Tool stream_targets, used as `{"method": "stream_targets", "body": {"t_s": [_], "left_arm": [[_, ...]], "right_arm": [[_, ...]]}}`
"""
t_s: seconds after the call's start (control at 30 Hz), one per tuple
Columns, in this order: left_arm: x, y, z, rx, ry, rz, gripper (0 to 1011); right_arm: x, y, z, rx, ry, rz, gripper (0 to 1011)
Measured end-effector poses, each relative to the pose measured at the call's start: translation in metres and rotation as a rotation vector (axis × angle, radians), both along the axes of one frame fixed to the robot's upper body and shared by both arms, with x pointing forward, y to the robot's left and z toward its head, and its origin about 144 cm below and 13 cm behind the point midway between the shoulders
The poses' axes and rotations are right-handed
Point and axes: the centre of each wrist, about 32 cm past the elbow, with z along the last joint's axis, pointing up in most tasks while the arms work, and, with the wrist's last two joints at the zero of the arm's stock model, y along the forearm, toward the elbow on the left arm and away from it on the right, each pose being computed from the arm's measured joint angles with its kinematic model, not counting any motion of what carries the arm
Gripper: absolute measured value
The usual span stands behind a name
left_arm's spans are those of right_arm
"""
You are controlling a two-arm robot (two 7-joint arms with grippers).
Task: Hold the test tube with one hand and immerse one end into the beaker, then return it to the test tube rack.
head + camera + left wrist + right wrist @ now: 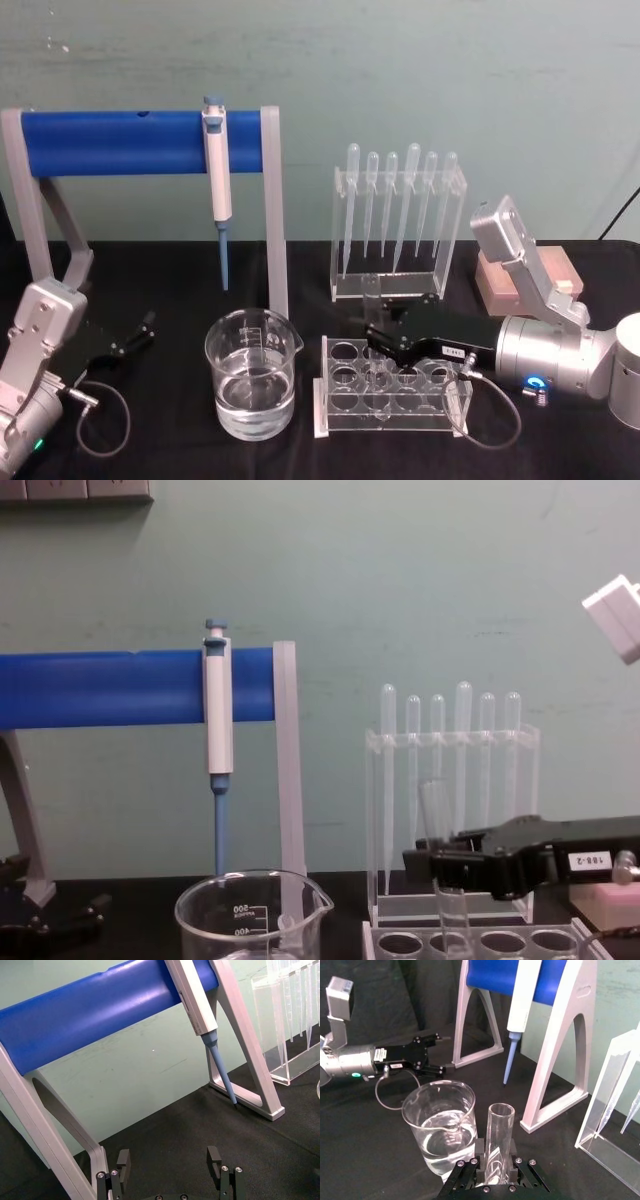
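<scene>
Clutter first: beaker (252, 375), part-filled with clear liquid, stands on the desk (180, 285) just left of the test tube rack (392, 418). Pipette stand (398, 215) sits close behind the rack. Blue-barred frame (110, 143) with hanging micropipette (217, 170) stands behind the beaker. Your right claw (375, 335) reaches in over the rack, pinching the test tube (372, 295) near its middle. Tube upright, open mouth above the fingers, lower end at the rack's holes; seated or lifted, you can't tell. Your left claw (135, 335) sits low at far left, fingers spread.
</scene>
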Motion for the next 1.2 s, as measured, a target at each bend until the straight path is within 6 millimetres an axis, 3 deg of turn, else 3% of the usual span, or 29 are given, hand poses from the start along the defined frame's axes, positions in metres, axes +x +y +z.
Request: {"method": "stream_targets", "body": {"t_s": [0.6, 1.2], "left_arm": [[0.0, 0.0, 0.0, 0.0, 0.0, 0.0, 1000], [0.0, 0.0, 0.0, 0.0, 0.0, 0.0, 1000]], "right_arm": [[-0.027, 0.005, 0.025, 0.035, -0.154, -0.019, 242], [-0.028, 0.011, 0.052, 0.102, -0.215, -0.036, 242]]}}
